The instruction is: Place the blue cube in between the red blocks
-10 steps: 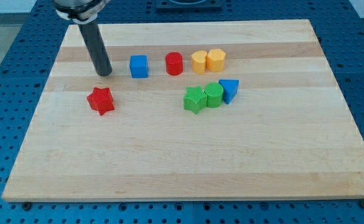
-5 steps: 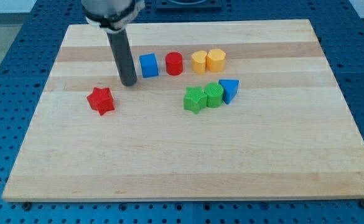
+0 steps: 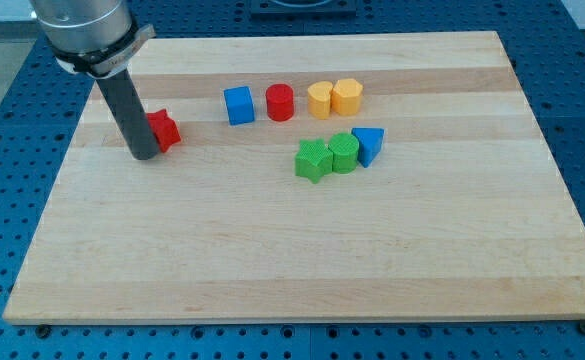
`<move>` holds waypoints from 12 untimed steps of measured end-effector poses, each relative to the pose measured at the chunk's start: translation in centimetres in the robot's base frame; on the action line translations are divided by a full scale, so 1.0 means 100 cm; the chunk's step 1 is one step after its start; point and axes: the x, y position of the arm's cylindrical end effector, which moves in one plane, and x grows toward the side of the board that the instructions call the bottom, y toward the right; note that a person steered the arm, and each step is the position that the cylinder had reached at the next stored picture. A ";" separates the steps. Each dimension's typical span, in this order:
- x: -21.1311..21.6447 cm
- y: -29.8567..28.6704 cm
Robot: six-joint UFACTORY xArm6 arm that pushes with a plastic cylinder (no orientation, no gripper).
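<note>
Trouble is most likely to come from the red star-shaped block [image 3: 164,130], which sits touching the rod on its 3 o'clock side, partly hidden behind the shaft. A push that catches a point of the star off-centre may spin it or let it slide around the rod instead of travelling straight, and the gap between the two reds would then end up skewed. The blue cube [image 3: 238,105] already lies at roughly 2 o'clock from the star and just beside the red cylinder [image 3: 279,102], at that cylinder's 9 o'clock, so it is close to being between the red blocks; a hard shove on the star toward 3 o'clock could knock the cube out of line or jam all three together. Further along, the two yellow blocks [image 3: 333,97] and the green-and-blue cluster [image 3: 338,152] stand near enough to be disturbed by a long stroke.

The arm hangs over the board's 10 o'clock corner, its grey collar at the view's top left, rod dropping nearly straight with a slight lean. The tip [image 3: 144,157] rests on the wood at about 7 o'clock from the star; whether it actually presses the block is hard to tell. No claw exists on this rig, so nothing can be said to be open, closed or gripping.
</note>
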 end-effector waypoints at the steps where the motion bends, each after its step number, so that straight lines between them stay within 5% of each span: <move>1: 0.011 -0.010; 12: -0.056 0.029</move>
